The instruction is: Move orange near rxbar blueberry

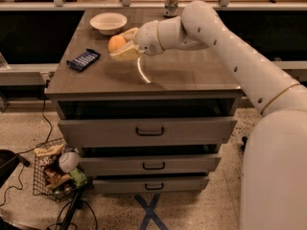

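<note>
The orange is a small round orange-yellow fruit held between my gripper's pale fingers, a little above the brown cabinet top. My white arm reaches in from the right. The rxbar blueberry, a flat dark blue wrapper with white lettering, lies on the cabinet top's left side, to the left of and slightly nearer than the orange. The gripper is shut on the orange.
A white bowl sits at the back left of the top. A drink can stands at the back edge. The cabinet has three drawers. A wire basket of items and cables lie on the floor at left.
</note>
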